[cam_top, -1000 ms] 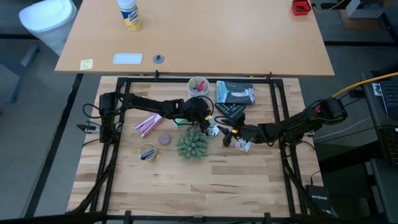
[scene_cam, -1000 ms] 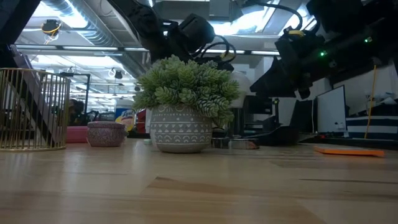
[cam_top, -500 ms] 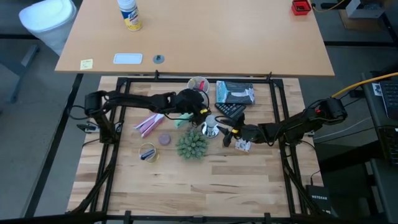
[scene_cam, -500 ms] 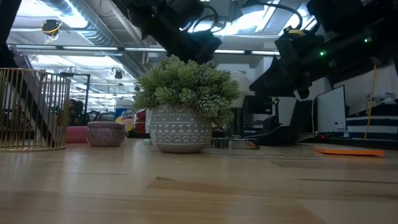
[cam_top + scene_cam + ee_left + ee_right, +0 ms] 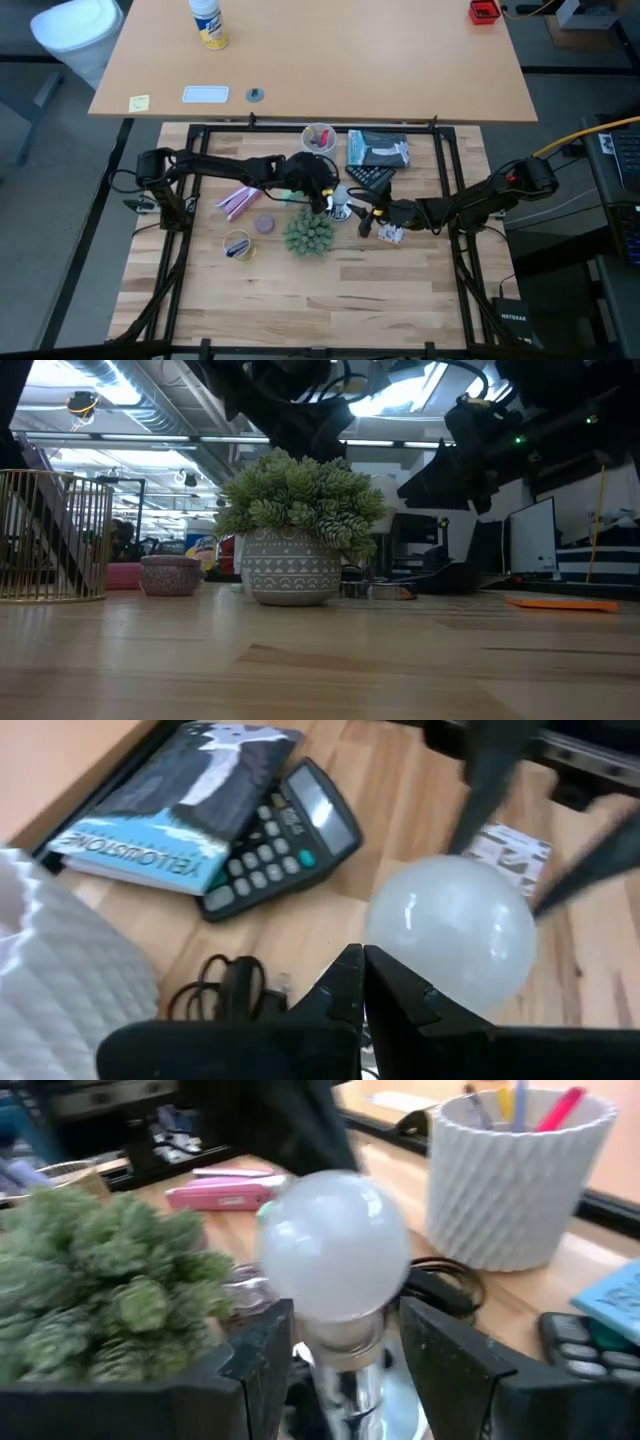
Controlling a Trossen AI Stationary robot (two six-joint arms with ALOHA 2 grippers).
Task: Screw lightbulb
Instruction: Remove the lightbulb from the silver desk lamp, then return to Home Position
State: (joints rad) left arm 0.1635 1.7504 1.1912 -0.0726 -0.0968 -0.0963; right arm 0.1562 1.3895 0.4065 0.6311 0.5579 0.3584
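Your lightbulb [image 5: 335, 1245] stands upright in the middle of the right wrist frame, its neck down in the shiny socket [image 5: 350, 1380], so seating it looks already begun; whether the thread is fully home you cannot tell from these pictures. In the high view it sits just right of centre, as a small pale spot [image 5: 343, 205] between the two arms, above and to the right of the green potted plant [image 5: 308, 232]. Your right claw [image 5: 340, 1355] has its fingers part open just short of the bulb, on its right, not holding or bracing it as far as can be seen. Your left claw [image 5: 362, 982] is closed, its tips pressed together right beside the bulb's glass [image 5: 450, 935], holding nothing. In the high view it reaches in from the left to just beside the bulb [image 5: 322, 195]. On the surface [image 5: 400, 290] behind lie a calculator [image 5: 272, 838] and a book [image 5: 170, 805], well clear. What seems left: turning the bulb until snug, then moving both arms away.
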